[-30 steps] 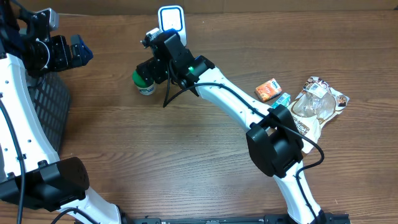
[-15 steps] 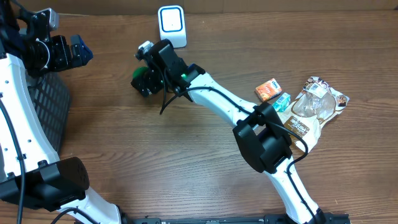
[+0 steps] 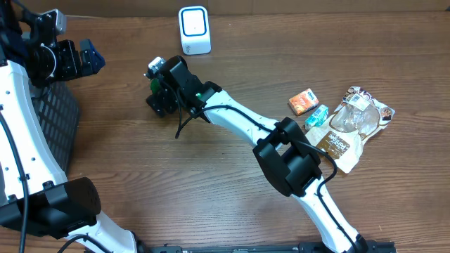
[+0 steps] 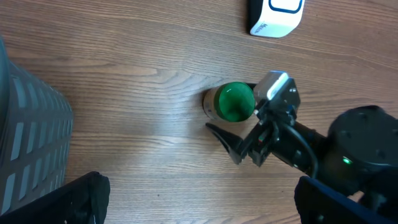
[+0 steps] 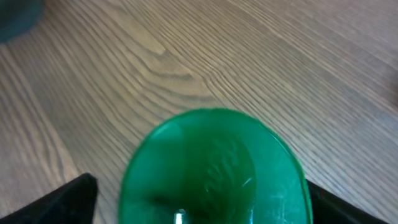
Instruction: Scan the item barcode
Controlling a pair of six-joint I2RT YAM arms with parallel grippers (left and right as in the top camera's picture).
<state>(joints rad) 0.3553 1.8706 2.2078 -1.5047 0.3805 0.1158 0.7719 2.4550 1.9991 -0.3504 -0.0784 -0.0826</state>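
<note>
My right claw [image 5: 202,196] hides most of the jar [image 4: 231,102]; only its round, glossy green lid [image 5: 211,168] shows between parted jaws. My left claw [image 4: 199,199] gapes, fingertips in view.

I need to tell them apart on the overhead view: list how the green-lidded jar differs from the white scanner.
The jar is round with a green lid; the scanner is a white box with a blue outline on its face. The jar sits between the open fingers of the right gripper; the scanner stands free, untouched. Both sit on the wooden table.
</note>
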